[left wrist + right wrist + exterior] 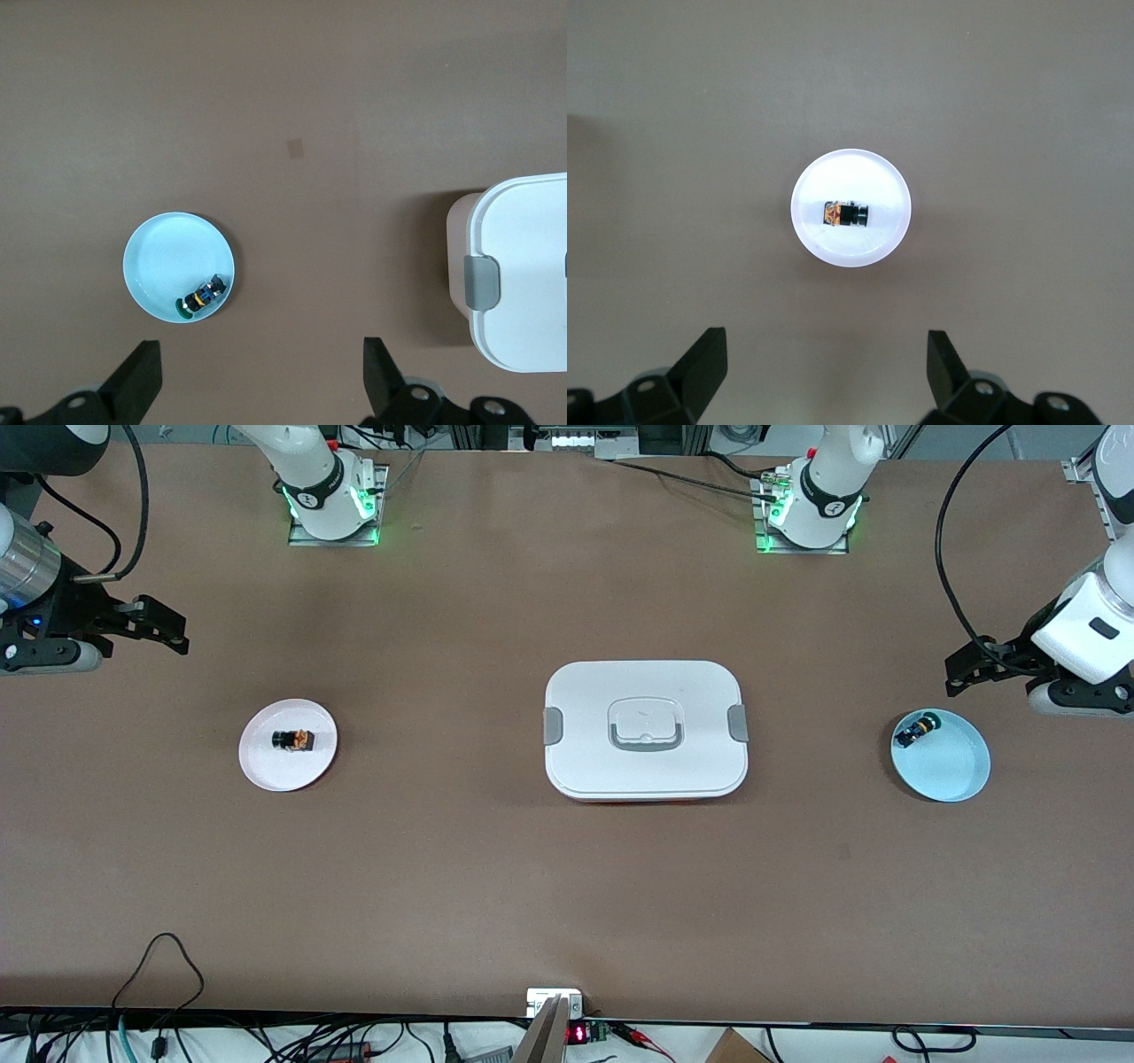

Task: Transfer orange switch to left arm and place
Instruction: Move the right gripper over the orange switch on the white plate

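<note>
The orange switch [292,739] lies on its side on a small white plate [275,769] toward the right arm's end of the table; it also shows in the right wrist view [846,213]. The white box [645,729] with grey latches stands mid-table, lid shut. My right gripper [168,624] is open and empty, up in the air over bare table beside the white plate. My left gripper [961,673] is open and empty, up in the air beside a light blue plate [952,772].
The blue plate holds a small black switch with green and yellow marks [915,731], also in the left wrist view [201,297]. The box's corner shows in the left wrist view [523,274]. Cables hang along the table edge nearest the front camera.
</note>
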`<state>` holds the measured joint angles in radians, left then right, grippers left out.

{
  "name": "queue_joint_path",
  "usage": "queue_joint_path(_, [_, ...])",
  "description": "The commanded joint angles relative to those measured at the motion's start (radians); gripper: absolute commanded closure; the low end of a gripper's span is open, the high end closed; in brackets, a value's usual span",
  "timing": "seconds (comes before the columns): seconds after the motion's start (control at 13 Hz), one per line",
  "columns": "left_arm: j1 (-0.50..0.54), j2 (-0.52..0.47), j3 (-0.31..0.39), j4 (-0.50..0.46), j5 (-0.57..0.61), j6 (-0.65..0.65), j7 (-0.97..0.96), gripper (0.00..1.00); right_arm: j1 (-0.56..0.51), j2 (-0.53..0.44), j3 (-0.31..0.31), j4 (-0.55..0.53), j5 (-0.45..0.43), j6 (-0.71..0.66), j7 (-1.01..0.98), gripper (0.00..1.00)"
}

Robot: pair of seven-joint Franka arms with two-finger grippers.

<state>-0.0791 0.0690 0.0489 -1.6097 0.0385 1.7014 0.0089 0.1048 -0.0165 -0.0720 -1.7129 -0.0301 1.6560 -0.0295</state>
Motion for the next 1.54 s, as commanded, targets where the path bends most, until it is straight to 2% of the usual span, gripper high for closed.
queue_joint_path(0.0, [0.004,-0.006,-0.004,0.014,-0.011,-0.020,0.008,0.00,0.000,-0.003,-0.003,0.016,0.019,-0.021,0.004,0.00])
queue_joint_path(0.62, [0.004,-0.006,-0.004,0.014,-0.012,-0.020,0.008,0.00,0.004,0.012,0.004,0.015,0.019,-0.024,-0.001,0.00])
queue_joint_path(0.85, [0.004,-0.006,-0.004,0.014,-0.012,-0.020,0.008,0.00,0.012,0.046,0.008,0.016,0.006,-0.013,-0.006,0.00])
queue_joint_path(1.0, [0.004,-0.006,-0.004,0.014,-0.012,-0.020,0.006,0.00,0.033,0.094,0.009,0.015,-0.020,0.013,-0.009,0.00])
queue_joint_path(1.46, [0.004,-0.005,-0.004,0.014,-0.012,-0.020,0.008,0.00,0.032,0.225,0.008,-0.019,-0.021,0.140,0.008,0.00])
